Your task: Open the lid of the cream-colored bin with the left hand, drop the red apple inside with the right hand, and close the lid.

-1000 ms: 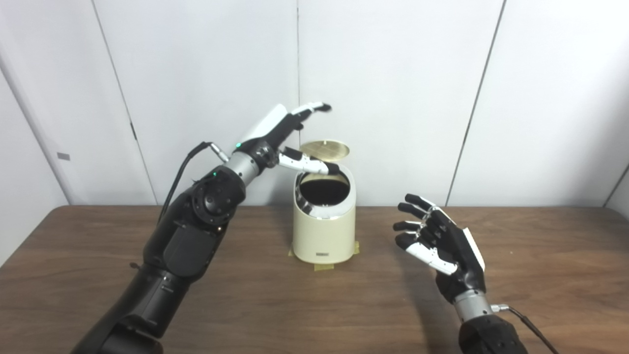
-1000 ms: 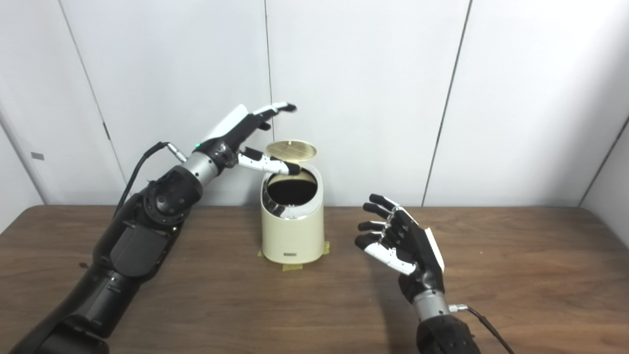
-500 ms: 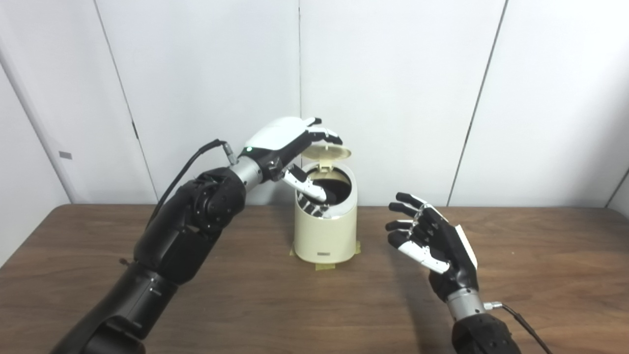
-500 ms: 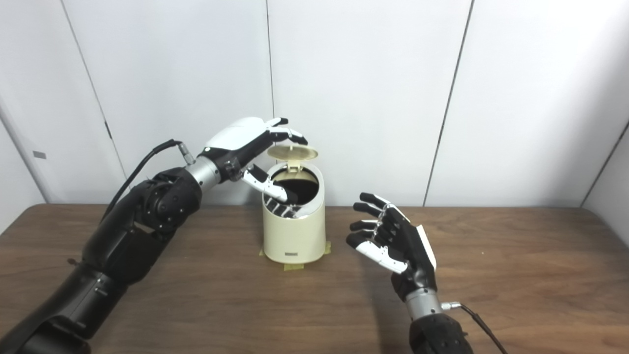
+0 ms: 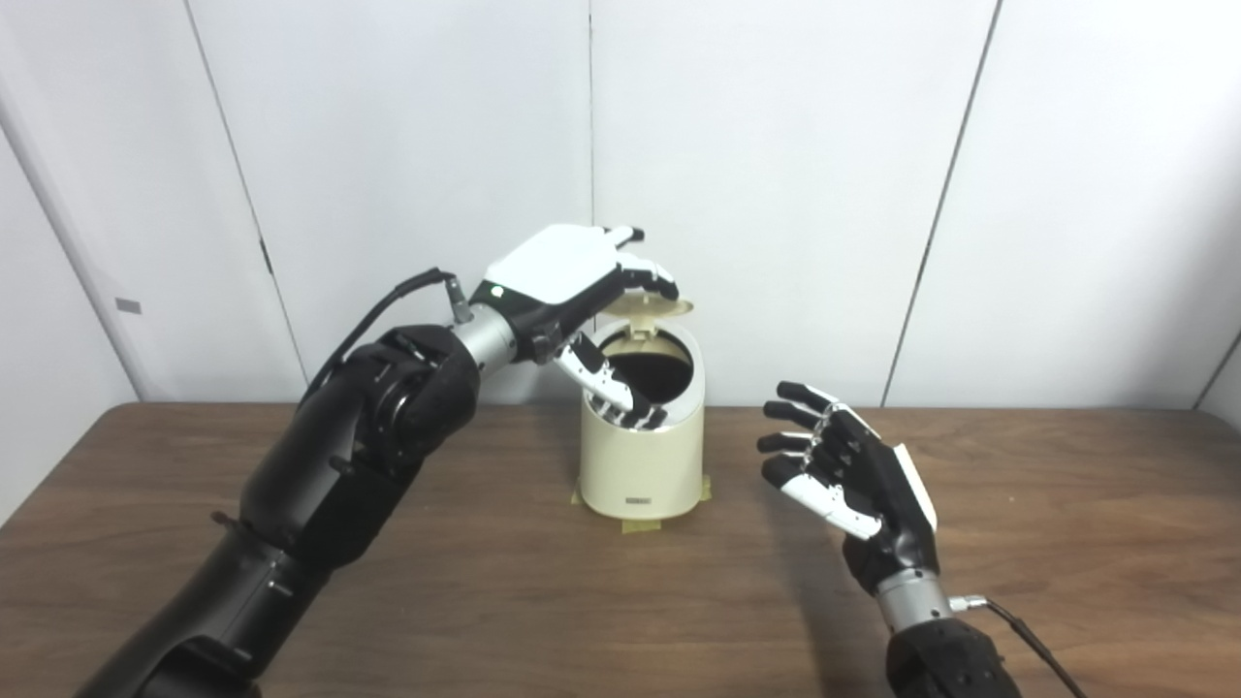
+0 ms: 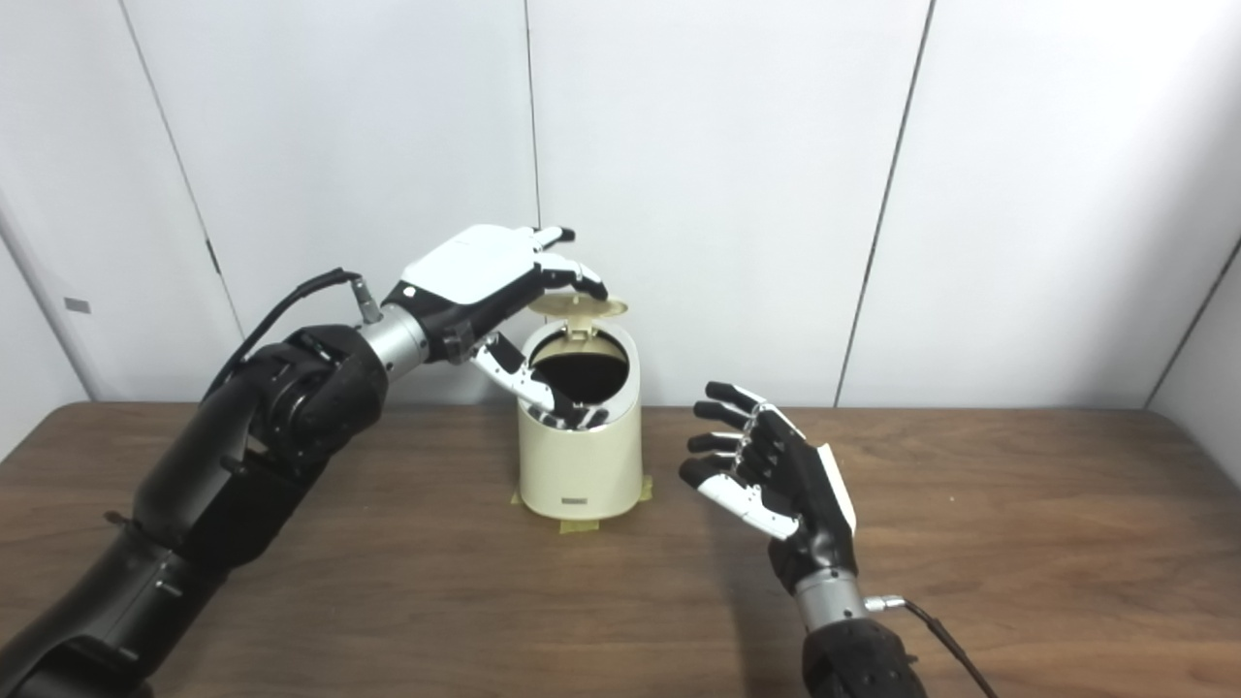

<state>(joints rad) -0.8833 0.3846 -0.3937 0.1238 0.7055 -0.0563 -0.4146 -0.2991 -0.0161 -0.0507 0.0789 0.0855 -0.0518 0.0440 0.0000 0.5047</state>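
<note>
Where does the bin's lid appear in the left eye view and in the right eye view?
Left eye view: the lid is just right of centre, tilted over the cream bin, under the left hand.
Right eye view: the lid sits left of centre, above the same bin.
Shared landmark: the tape at the bin's foot.

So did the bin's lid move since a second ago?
Yes. The lid has tipped down toward the bin opening, with the left hand now resting over it, but it isn't shut yet.
</note>
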